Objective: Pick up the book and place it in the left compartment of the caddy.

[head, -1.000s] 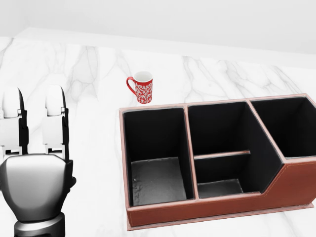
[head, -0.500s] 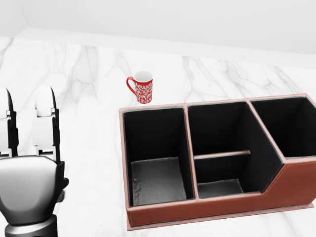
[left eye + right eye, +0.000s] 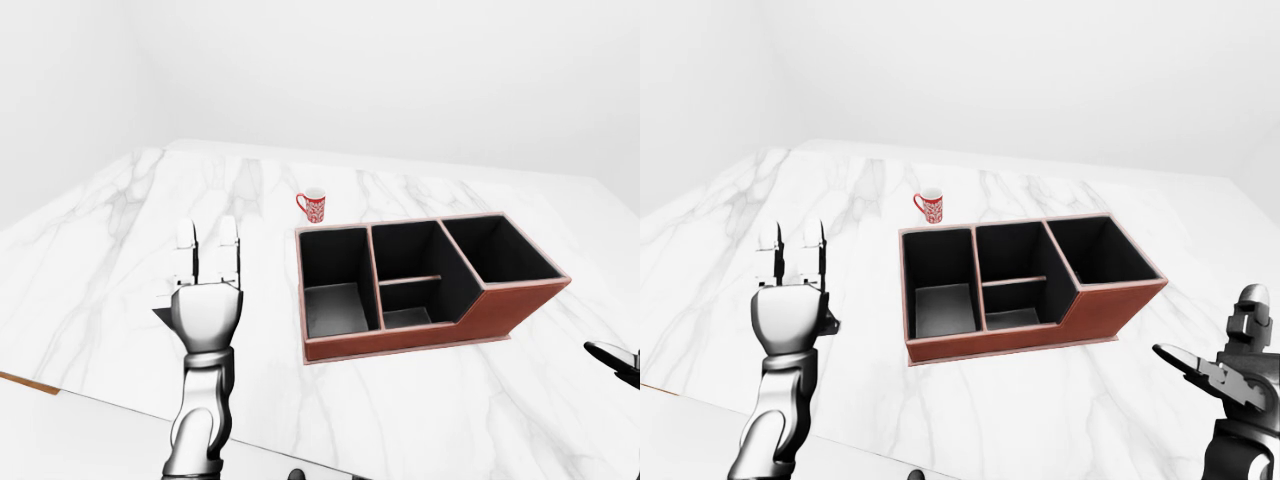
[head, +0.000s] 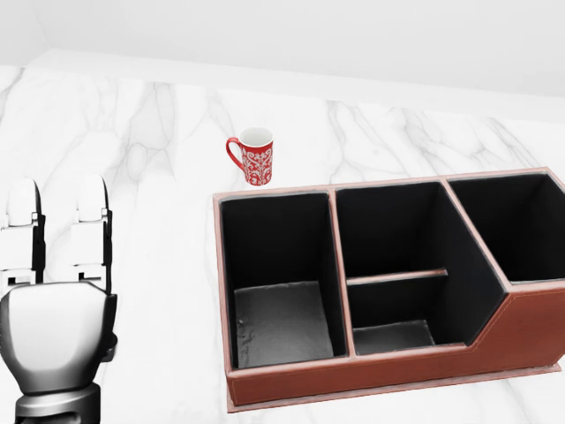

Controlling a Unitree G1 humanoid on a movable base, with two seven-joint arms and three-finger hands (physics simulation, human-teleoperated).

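Meanwhile, in the left-eye view the left hand (image 3: pixel 206 290) stands over the marble table (image 3: pixel 100 260), fingers straight and holding nothing; a dark piece of the book shows from behind it.

Head view: that hand has drifted left, then partly back, without reaching anything. The caddy (image 4: pixel 380 375) has its left compartment (image 4: pixel 281 322) bare; a mug (image 4: pixel 254 156) stands beyond.

Right-eye view: the right hand (image 3: pixel 1225 375) hangs released, so picking looks not yet begun.
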